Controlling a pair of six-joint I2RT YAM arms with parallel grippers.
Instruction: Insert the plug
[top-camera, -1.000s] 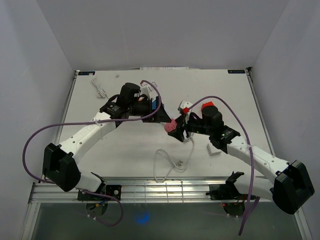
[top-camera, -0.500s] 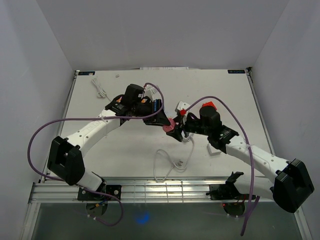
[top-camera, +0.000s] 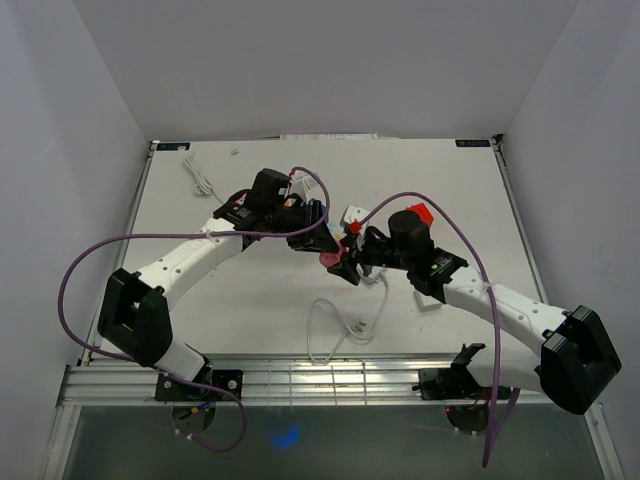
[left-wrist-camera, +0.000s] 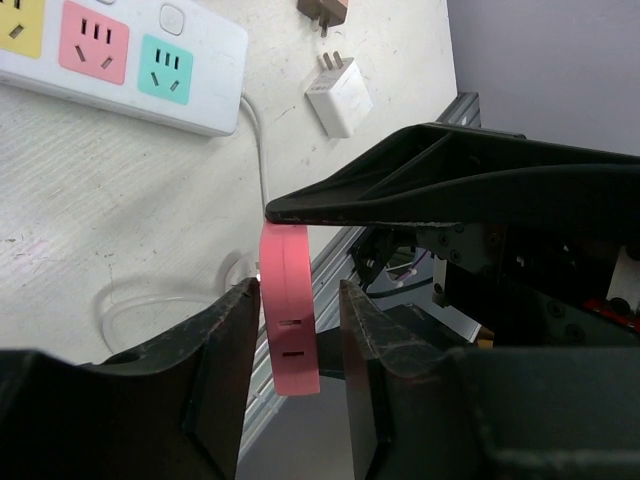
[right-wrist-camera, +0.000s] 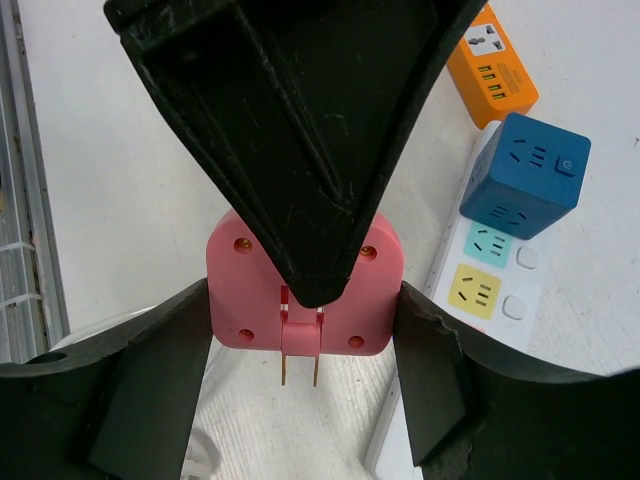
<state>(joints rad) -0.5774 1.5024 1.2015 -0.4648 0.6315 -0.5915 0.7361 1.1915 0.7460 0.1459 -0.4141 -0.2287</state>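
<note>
A white table (top-camera: 250, 290) is seen from above, boxed in on three sides by plain pale grey walls (top-camera: 320, 70). An aluminium rail (top-camera: 330, 378) runs along its near edge.

Near the table's middle, the pink plug (right-wrist-camera: 240, 290) is held in the air, clear of every socket. It is pinched by its two narrow edges between the fingers of the right gripper (right-wrist-camera: 302, 300), and two brass prongs are seen at its lower edge. The left gripper (left-wrist-camera: 298, 300) is set around the same plug from the opposite side. Its fingers are spread only slightly, bracketing the flat faces, and a thin gap is seen on one side.

A white power strip (left-wrist-camera: 120, 60) with coloured sockets lies on the table behind. A blue cube socket (right-wrist-camera: 530, 175) is seen at one end of it, with an orange strip (right-wrist-camera: 503, 70) just beside. A white charger (left-wrist-camera: 338, 95) lies near the power strip. A loose white cable (top-camera: 325, 335) is looped on the bare surface towards the rail.
</note>
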